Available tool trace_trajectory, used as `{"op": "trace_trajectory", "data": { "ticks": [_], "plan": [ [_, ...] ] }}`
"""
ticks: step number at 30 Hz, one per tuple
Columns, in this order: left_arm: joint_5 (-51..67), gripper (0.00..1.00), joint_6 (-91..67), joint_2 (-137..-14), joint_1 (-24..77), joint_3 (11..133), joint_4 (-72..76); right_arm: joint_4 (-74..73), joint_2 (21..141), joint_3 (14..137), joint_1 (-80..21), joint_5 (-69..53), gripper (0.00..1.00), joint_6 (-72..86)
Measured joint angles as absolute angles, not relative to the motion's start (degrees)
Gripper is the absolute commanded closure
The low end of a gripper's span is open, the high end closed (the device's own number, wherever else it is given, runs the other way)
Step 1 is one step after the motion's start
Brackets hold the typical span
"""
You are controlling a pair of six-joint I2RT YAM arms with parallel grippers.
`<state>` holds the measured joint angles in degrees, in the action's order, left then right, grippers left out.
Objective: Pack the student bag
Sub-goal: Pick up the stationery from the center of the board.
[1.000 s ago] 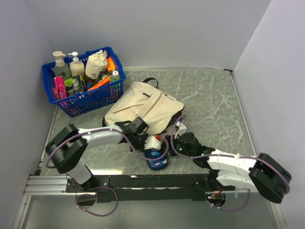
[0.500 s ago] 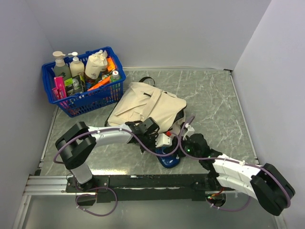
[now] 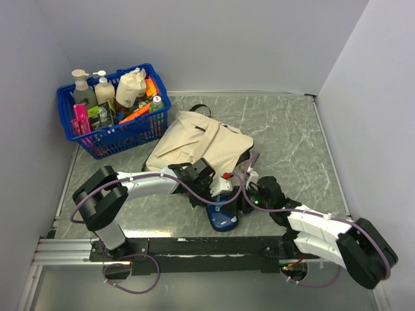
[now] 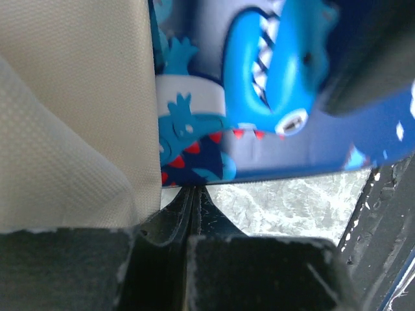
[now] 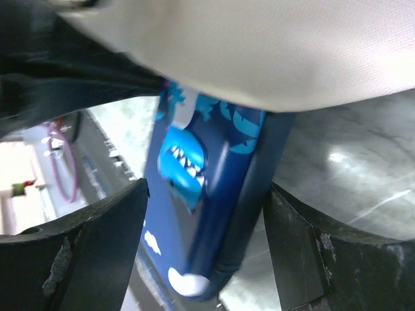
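The student bag (image 3: 201, 144) is a cream-beige backpack lying flat in the middle of the table. My left gripper (image 3: 215, 192) sits at its near edge, shut beside the case's edge, with cream fabric (image 4: 71, 116) to its left. A blue shark-print pencil case (image 3: 224, 218) lies against the bag's near edge, its far end under the cream fabric (image 5: 272, 45). My right gripper (image 3: 249, 197) has its jaws wide on either side of the case (image 5: 201, 207) and touching it. The case also fills the left wrist view (image 4: 279, 91).
A blue plastic basket (image 3: 71, 133) with bottles, a small cream pouch (image 3: 131, 87) and other items stands at the back left. Grey walls close in the left, back and right. A black rail (image 3: 194, 246) runs along the near edge.
Both grippers moved right with the case and the bag's edge, then slightly back left. The case still sits under the bag's near edge.
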<state>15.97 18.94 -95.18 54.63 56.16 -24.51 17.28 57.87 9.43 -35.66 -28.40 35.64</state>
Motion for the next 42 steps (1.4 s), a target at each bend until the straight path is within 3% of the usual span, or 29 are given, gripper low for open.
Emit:
{"op": "trace_trajectory", "data": {
  "ticks": [6,13,23,26,30,35,42],
  "plan": [
    [15.0,0.99,17.3,-95.1,54.3,56.2,-24.8,9.3,50.7,14.0,-35.6,-30.4,0.24,35.5],
    [16.0,0.99,15.0,-95.1,54.1,56.2,-24.7,9.6,56.5,14.2,-35.6,-31.2,0.25,35.5],
    [18.1,0.99,8.8,-98.3,53.6,59.5,-28.4,15.4,63.6,14.4,-35.4,-31.2,0.34,36.4],
    [18.5,0.99,7.7,-98.5,53.7,60.1,-29.1,15.3,63.2,14.6,-35.4,-30.7,0.39,36.6],
    [19.5,0.99,5.8,-98.8,53.7,62.1,-31.4,15.9,62.3,15.0,-35.4,-30.0,0.57,36.7],
    [23.7,0.99,3.1,-98.9,52.5,64.9,-33.6,18.3,60.5,15.2,-35.5,-29.7,0.72,37.7],
    [33.0,0.98,2.4,-94.0,50.6,72.9,-27.5,9.4,52.6,15.2,-36.0,-31.4,0.76,38.0]
  ]
}}
